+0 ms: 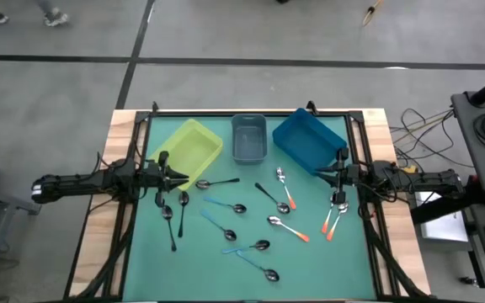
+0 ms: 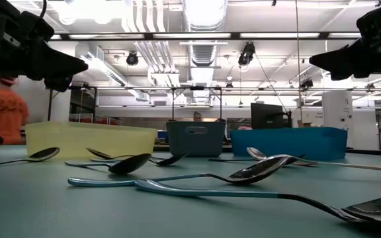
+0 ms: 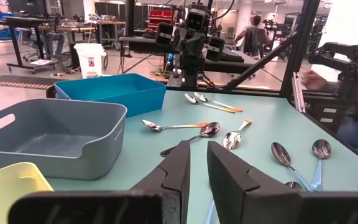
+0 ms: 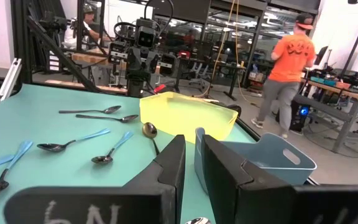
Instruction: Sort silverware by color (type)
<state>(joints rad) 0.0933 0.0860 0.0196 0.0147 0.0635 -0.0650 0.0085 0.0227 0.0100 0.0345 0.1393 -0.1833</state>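
Note:
About a dozen small spoons lie flat and scattered on the green mat (image 1: 226, 282). Black-handled ones (image 1: 169, 223) are at the left. Light-blue-handled ones (image 1: 224, 204) lie in the middle and near part, and orange-handled ones (image 1: 290, 230) toward the right. My left gripper (image 1: 183, 175) hovers level at the mat's left edge, beside the yellow bin. Its fingers (image 3: 182, 163) are close together with nothing between them. My right gripper (image 1: 322, 174) hovers level at the right edge, likewise shut and empty (image 4: 191, 149). Two orange-handled spoons (image 1: 332, 217) lie just below it.
Three bins stand in a row along the mat's far edge: a yellow one (image 1: 190, 150) at the left, a grey-blue one (image 1: 248, 139) in the middle and a blue one (image 1: 308, 140) at the right. A dark frame borders the mat. People move in the room beyond the table (image 4: 288, 68).

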